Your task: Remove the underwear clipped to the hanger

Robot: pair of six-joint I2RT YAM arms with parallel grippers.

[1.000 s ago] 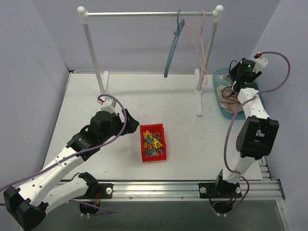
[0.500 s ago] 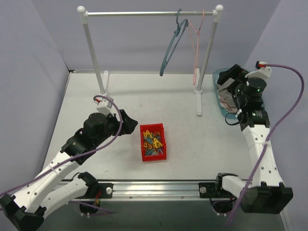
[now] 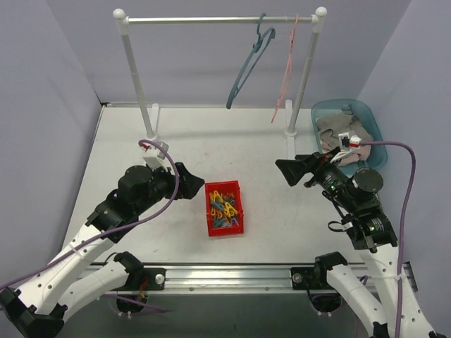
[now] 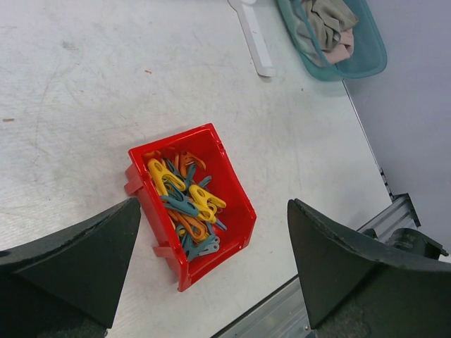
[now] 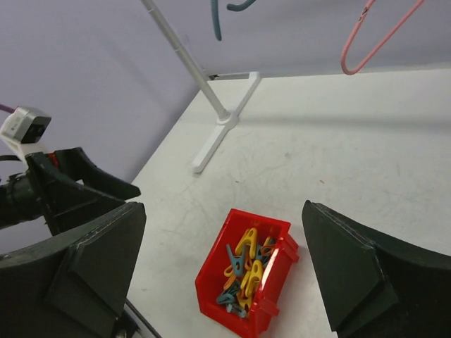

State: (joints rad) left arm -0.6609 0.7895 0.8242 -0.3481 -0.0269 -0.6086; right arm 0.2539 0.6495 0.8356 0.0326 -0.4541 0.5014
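Observation:
Two bare hangers hang on the rack's rail (image 3: 211, 20): a teal hanger (image 3: 243, 67) and a pink hanger (image 3: 285, 74). Nothing is clipped to either. Beige and grey underwear (image 3: 337, 130) lies in the teal basket (image 3: 317, 111) at the right. My left gripper (image 3: 192, 182) is open and empty, just left of the red bin. My right gripper (image 3: 282, 172) is open and empty, over the table left of the basket, pointing at the bin. The underwear (image 4: 324, 21) also shows in the left wrist view, and the pink hanger (image 5: 380, 35) in the right wrist view.
A red bin (image 3: 224, 208) of yellow, teal and orange clothespins sits mid-table, also seen from the left wrist (image 4: 190, 201) and right wrist (image 5: 246, 274). The rack's white posts and feet (image 3: 290, 134) stand at the back. A metal rail (image 3: 232, 274) runs along the near edge.
My right arm has swung away from the basket, up and left over the table toward the bin. The two hangers have swung to the left. My left arm has barely moved.

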